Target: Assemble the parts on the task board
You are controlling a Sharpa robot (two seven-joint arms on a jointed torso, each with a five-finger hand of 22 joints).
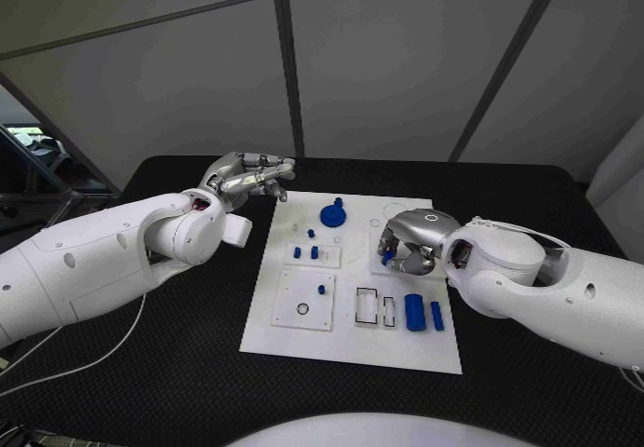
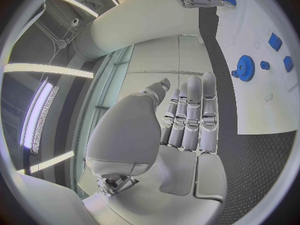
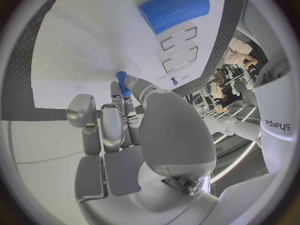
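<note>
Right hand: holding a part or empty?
Holding. The right hand pinches a small blue part at its fingertips over the task board.

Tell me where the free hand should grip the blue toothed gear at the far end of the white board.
Take the blue gear by its raised hub from straight above, probably with the open left hand hovering nearby. It lies flat on the white task board, so its toothed rim gives little purchase.

The white task board (image 1: 352, 349) lies flat on the black bench, long side running near to far. A blue gear-like part (image 1: 333, 216) stands at its far end, small blue pegs (image 1: 306, 250) just nearer, and two blue cylinders (image 1: 424, 313) lie near the right edge. Another small blue part (image 3: 123, 82) is pinched in the right robot hand (image 1: 409, 244) over the board's right side.
</note>
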